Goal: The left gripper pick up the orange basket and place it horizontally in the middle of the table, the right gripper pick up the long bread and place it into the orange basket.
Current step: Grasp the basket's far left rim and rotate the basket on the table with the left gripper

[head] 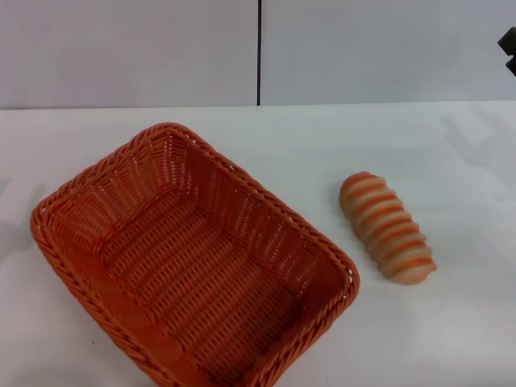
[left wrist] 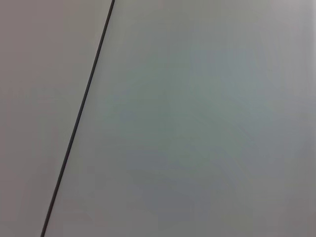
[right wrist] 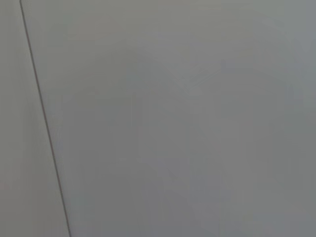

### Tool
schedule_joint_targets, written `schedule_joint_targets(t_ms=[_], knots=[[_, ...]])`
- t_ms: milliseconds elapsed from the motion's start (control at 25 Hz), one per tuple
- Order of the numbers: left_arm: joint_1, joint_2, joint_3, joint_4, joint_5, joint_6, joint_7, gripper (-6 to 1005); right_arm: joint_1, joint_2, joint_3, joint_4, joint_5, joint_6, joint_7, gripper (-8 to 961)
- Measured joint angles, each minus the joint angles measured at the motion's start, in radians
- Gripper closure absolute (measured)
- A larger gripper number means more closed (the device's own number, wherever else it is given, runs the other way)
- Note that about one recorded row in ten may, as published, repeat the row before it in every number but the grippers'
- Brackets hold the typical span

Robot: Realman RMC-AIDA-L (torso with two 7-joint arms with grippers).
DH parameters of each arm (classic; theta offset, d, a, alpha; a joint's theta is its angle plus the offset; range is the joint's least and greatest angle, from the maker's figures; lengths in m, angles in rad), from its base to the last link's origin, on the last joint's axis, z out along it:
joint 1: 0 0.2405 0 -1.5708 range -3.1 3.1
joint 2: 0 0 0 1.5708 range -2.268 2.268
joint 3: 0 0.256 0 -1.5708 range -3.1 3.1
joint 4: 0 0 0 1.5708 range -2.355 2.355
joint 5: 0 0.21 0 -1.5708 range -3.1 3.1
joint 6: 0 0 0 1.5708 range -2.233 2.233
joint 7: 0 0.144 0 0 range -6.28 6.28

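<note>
Right gripper [head: 509, 47] is peeking in at the head view's 2 o'clock edge, jaw state impossible to tell; the left gripper is sitting out of sight. On the table [head: 451, 330], the basket [head: 189, 258] is lying askew at 8 o'clock, the bread [head: 388, 228] resting beside it at 3 o'clock, apart.

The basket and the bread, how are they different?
The orange basket is much bigger than the long bread. The basket is woven, hollow and empty; the bread is a solid loaf with orange-brown stripes across a tan top. The basket sits on the robot's left, the bread to its right, not touching it. Both lie slanted on the white table, and no claw holds either.
</note>
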Motion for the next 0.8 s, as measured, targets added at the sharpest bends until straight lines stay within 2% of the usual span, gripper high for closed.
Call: schedule_joint_targets(t_ms=[800], knots=[[0.0, 0.001, 0.006, 0.024, 0.0, -0.001, -0.003, 430, -0.005, 0.0, 0.0, 0.002, 0.0, -0.003, 0.0, 287]])
